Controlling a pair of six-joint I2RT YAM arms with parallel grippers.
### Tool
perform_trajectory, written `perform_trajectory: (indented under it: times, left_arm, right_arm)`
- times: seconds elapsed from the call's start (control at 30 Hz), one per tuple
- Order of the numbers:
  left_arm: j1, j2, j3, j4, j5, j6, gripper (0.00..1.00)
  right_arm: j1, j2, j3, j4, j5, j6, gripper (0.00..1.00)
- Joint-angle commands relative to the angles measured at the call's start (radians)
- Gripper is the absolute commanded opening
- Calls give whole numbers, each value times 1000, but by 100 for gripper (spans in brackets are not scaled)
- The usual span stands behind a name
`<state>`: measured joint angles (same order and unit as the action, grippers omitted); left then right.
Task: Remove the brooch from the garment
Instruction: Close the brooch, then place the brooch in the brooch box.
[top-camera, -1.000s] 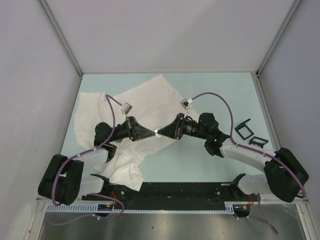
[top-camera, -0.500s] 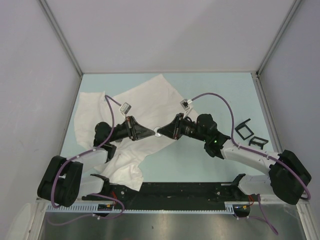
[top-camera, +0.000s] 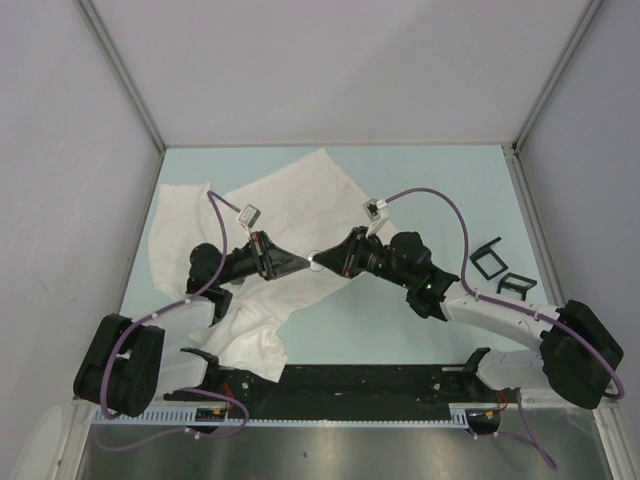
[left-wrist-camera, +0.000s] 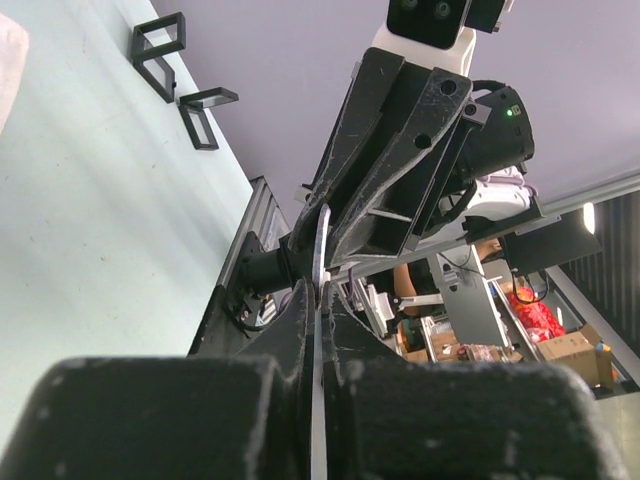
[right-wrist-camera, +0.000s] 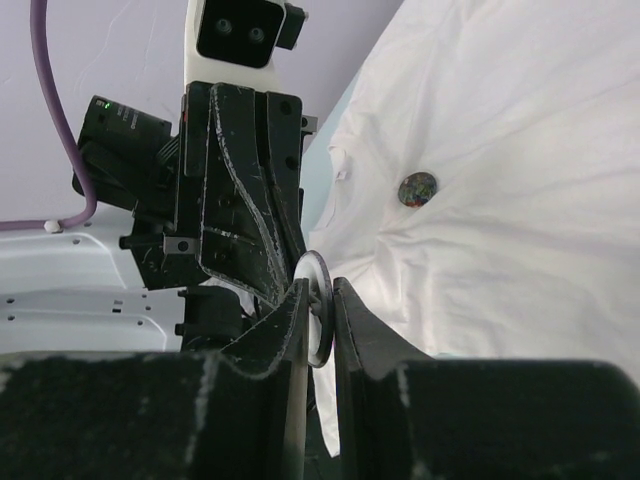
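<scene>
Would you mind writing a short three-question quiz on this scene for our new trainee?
1. True or false: the thin pale disc lies flat on the garment.
2. Which holds the disc? A) left gripper only B) right gripper only C) both
3. What lies near the right edge of the table?
Key: 1 false; 2 C; 3 two small black frames.
</scene>
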<state>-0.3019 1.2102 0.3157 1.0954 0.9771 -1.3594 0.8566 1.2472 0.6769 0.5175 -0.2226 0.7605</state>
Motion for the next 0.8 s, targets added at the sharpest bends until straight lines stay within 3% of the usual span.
perform_trajectory:
  times: [0.0, 0.17, 0.3, 0.43, 0.67, 0.77]
  left_arm:
    - [-46, -41, 22, 64, 38, 9, 0]
    - [-48, -51, 22, 58, 40, 11, 0]
    - [-46, -66, 23, 8, 29, 40, 0]
    - [-46, -87, 57, -184, 20, 149, 0]
    - [-46, -97, 79, -224, 20, 186, 0]
    - [-46, -101, 79, -213, 18, 174, 0]
  right_arm:
    - [45, 1, 30, 13, 66, 7, 17]
    - [53, -8, 32, 3, 86, 8, 20]
    - [48, -64, 29, -71, 109, -18, 41]
    - [6, -130, 4, -115, 51, -32, 55]
    - [-37, -183, -13, -197, -64, -70, 61]
    - [-45, -167, -28, -160, -113, -60, 54]
